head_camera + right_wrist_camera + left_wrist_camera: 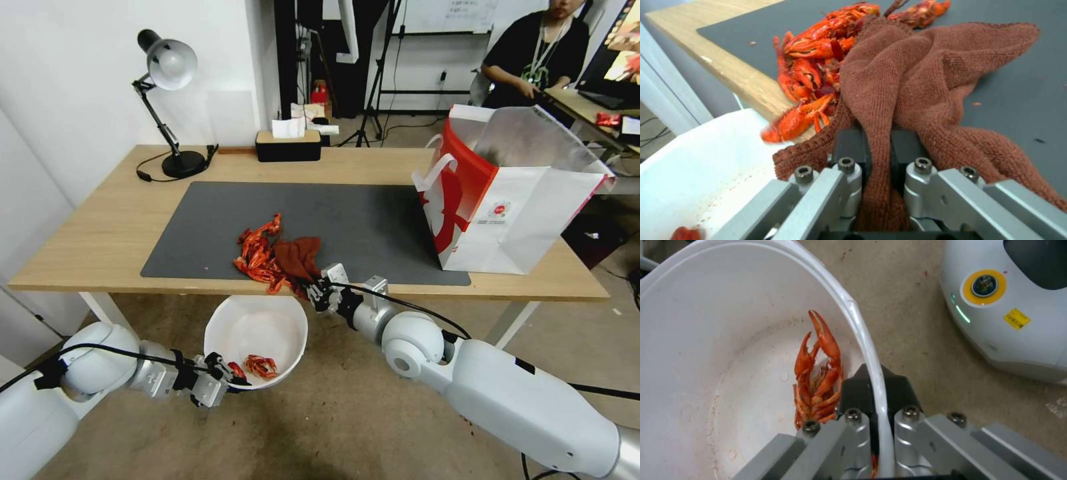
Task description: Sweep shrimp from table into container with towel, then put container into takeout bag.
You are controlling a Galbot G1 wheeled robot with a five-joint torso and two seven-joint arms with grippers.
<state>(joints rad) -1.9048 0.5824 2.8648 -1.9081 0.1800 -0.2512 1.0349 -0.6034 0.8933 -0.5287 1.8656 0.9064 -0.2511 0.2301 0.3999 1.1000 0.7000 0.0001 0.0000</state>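
Sweeping step: right gripper (pixel 319 291) clamped on towel (pixel 298 257) beside shrimp (pixel 257 257) at tabletop (pixel 100 233) edge, left gripper (pixel 225 380) pinching bowl (pixel 230 320) rim just below; best done dragging low, bowl kept under the falling pieces.

Looped terry towel (pixel 907 76), glossy plastic container (pixel 706 340), matt mat (pixel 373 220).
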